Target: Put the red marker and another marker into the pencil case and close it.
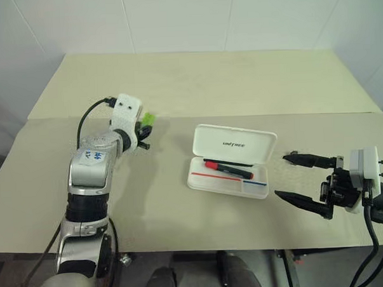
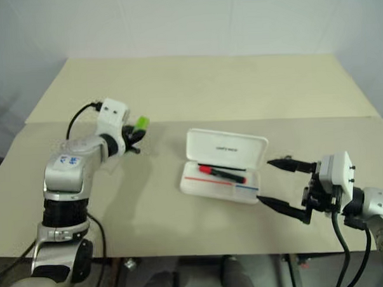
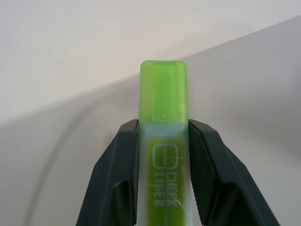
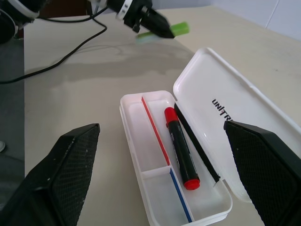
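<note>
Gripping the light green flat highlighter-style marker (image 3: 163, 141) between its two black fingers (image 3: 117, 179), the left hand (image 1: 142, 130) hovers above the beige tabletop (image 1: 176, 87), at about nine o'clock from the white hard plastic pencil case (image 1: 230, 159) and well apart from it; the marker's green cap end pokes out past the fingertips. That hinged case lies open near the tabletop's centre, lid tilted back toward twelve o'clock, showing small dark lettering. Inside its tray, beside a red and blue stripe, rests the slim black marker with a red cap (image 4: 181, 147). At three o'clock from the case, the right hand (image 1: 299, 178) waits with fingers spread wide, holding nothing.
</note>
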Robot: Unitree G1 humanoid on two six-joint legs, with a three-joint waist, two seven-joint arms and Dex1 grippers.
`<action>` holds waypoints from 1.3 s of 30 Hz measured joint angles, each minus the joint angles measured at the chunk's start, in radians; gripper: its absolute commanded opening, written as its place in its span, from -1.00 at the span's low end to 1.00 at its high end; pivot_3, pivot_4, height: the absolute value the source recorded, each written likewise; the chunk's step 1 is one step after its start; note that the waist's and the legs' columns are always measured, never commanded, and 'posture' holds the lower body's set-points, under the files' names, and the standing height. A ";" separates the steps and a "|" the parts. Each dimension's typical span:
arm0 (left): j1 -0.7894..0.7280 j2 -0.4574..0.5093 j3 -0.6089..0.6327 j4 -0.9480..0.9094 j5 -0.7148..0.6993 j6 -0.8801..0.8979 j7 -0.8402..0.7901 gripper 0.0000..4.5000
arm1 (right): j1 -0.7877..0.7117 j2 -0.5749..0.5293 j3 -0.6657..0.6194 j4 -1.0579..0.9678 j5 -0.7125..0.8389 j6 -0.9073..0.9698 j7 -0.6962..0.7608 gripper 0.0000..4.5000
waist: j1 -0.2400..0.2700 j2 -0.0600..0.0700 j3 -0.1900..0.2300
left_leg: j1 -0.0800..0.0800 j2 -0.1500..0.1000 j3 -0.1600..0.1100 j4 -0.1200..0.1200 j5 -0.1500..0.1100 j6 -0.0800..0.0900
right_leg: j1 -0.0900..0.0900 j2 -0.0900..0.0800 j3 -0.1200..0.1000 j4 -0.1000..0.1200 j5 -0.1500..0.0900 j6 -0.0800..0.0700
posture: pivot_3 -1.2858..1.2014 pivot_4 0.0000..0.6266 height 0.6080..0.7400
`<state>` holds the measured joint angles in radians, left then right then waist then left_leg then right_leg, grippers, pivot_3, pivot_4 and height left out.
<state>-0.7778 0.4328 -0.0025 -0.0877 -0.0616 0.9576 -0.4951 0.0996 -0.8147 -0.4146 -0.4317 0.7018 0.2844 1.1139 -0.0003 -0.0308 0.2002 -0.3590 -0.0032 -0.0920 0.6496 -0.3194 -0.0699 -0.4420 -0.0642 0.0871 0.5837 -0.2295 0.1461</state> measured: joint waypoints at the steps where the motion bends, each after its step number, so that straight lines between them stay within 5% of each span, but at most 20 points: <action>1: -0.010 0.015 -0.020 -0.004 -0.028 -0.037 -0.062 -0.53 | 0.005 0.000 -0.006 -0.004 0.000 0.000 -0.006 1.00 | 0.000 0.000 0.000 | 0.000 0.000 0.001 0.000 0.000 0.000 | 0.000 0.000 0.001 0.000 0.000 0.000 | 0.03 -0.52 1.00; 15: -0.043 0.207 -0.211 -0.167 -0.295 -0.253 -0.698 -0.53 | 0.133 0.037 -0.087 -0.097 0.002 -0.002 -0.074 1.00 | -0.011 0.000 0.000 | 0.007 0.000 0.003 0.003 0.000 0.007 | 0.012 0.002 0.002 0.000 -0.002 -0.003 | 0.03 -0.52 1.00; 22: -0.045 0.197 -0.344 -0.107 -0.229 -0.349 -0.746 -0.53 | 0.171 0.044 -0.108 -0.136 0.009 -0.002 -0.085 1.00 | -0.018 0.000 0.000 | 0.007 -0.001 0.003 0.009 0.000 0.008 | 0.015 0.002 0.005 -0.001 -0.004 -0.008 | 0.03 -0.52 1.00; 31: -0.129 0.000 -0.457 0.158 -0.029 -0.518 -0.618 -0.53 | 0.175 0.049 -0.110 -0.143 0.008 -0.004 -0.108 1.00 | -0.021 -0.001 0.001 | 0.007 -0.002 0.003 0.013 0.001 0.010 | 0.015 0.002 0.006 -0.002 -0.002 -0.007 | 0.03 -0.52 1.00; 39: -0.188 -0.039 -0.517 0.259 0.050 -0.597 -0.644 -0.53 | 0.176 0.057 -0.109 -0.146 0.006 -0.007 -0.118 1.00 | -0.027 0.000 0.001 | 0.007 -0.001 0.004 0.012 -0.001 0.013 | 0.015 0.003 0.006 -0.001 -0.001 -0.005 | 0.03 -0.52 1.00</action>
<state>-0.9655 0.3937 -0.5198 0.1715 -0.0112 0.3608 -1.1392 0.2758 -0.7579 -0.5235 -0.5780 0.7083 0.2777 0.9958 -0.0270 -0.0313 0.2009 -0.3522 -0.0045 -0.0882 0.6621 -0.3201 -0.0570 -0.4267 -0.0617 0.0936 0.5832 -0.2308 0.1412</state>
